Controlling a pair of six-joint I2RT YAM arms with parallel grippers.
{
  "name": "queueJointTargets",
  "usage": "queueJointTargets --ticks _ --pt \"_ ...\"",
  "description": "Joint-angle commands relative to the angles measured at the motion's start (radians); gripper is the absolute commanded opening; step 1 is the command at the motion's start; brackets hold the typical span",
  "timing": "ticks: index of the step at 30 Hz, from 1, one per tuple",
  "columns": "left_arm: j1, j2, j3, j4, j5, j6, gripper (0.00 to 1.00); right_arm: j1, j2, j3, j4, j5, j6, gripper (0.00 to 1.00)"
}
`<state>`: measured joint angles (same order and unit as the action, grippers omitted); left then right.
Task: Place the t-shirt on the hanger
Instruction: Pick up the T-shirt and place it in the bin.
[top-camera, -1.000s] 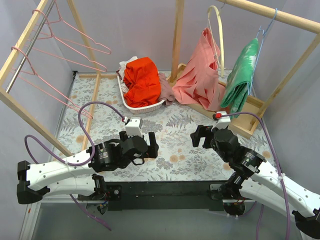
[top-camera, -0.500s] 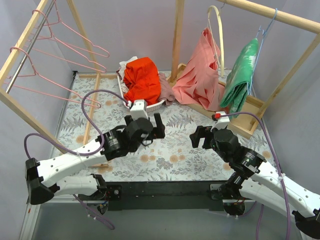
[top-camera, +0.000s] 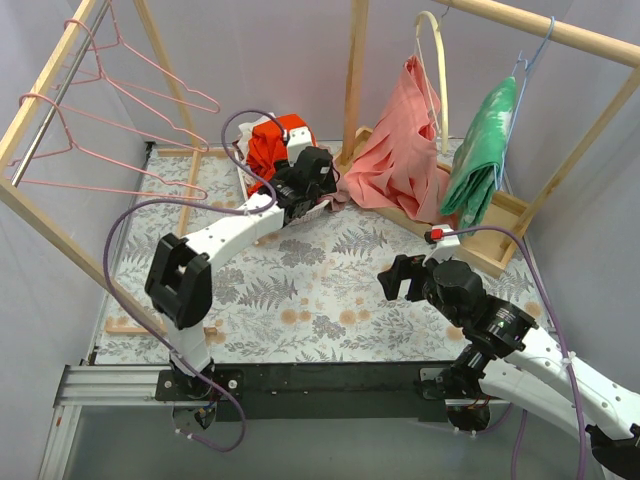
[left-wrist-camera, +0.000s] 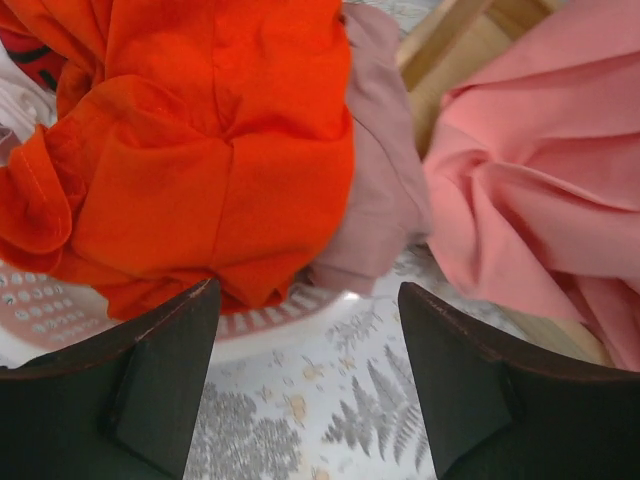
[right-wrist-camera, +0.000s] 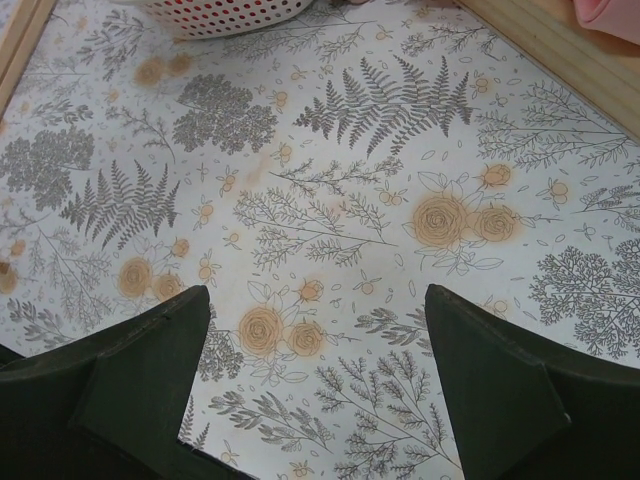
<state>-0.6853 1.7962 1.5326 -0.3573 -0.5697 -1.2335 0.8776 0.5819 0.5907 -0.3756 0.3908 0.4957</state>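
light: bright, even, diffuse | shadows: faint, soft | top view: sharp | left wrist: t-shirt (left-wrist-camera: 200, 150) vivid, lower centre slightly blurred

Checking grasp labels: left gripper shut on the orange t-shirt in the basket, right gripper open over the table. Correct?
No. Left wrist view: the left gripper is open, short of the t-shirt in the basket. The right gripper is open over the table.

The table (top-camera: 330, 290) bore a fern-and-flower print. A white basket (left-wrist-camera: 50, 318) sat at its far side. A wooden rack base (top-camera: 495, 260) lay along its right.
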Motion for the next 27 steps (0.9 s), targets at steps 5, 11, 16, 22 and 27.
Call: queueJointTargets --ticks 5,11,16,22,27 --pt "0.089 0.241 0.146 0.058 -0.042 0.088 0.56 0.004 -0.007 0.012 -0.019 -0.032 -0.017 0.95" --pt "0.112 0.258 0.159 0.072 -0.010 0.137 0.10 0.003 -0.027 0.008 -0.042 -0.033 -0.017 0.94" --pt "0.109 0.108 0.133 0.086 0.089 0.183 0.00 0.004 -0.044 0.015 -0.045 -0.027 -0.023 0.94" --pt "0.093 -0.105 0.112 0.089 0.313 0.256 0.00 0.004 -0.025 0.044 -0.046 0.002 -0.051 0.93" --pt "0.086 -0.216 0.126 0.087 0.361 0.273 0.00 0.004 -0.001 0.080 -0.043 0.026 -0.083 0.94"
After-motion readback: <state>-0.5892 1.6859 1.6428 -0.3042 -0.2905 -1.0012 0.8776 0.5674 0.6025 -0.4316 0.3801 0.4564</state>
